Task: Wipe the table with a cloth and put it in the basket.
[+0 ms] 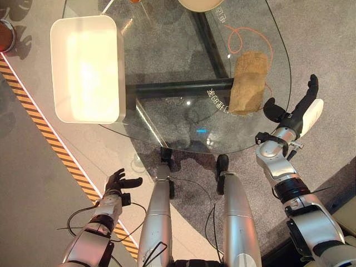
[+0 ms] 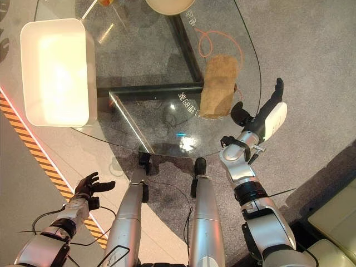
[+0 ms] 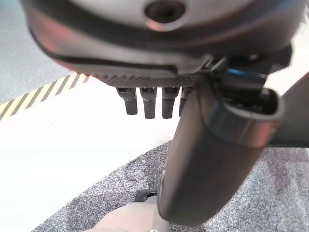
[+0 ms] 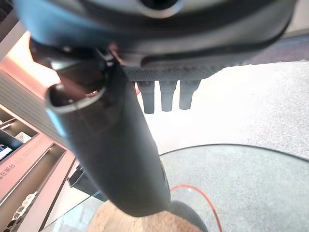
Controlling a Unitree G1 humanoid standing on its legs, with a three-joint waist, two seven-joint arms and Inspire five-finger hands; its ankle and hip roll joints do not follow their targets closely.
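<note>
Meanwhile both hands, left (image 1: 118,182) and right (image 1: 300,108), hang released, orange cord (image 1: 245,34) looping behind the cloth (image 1: 248,82), basket (image 1: 86,68) opposite.

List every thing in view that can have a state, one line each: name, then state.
cloth: lying flat on the glass table near its right edge, not held.
basket: white, upright on the table's left side, nothing in it.
glass table: cloth and basket resting on it.
right hand: open, fingers straight, just off the table edge beside the cloth.
left hand: open, fingers relaxed, about level with the table top, holding nothing.
</note>
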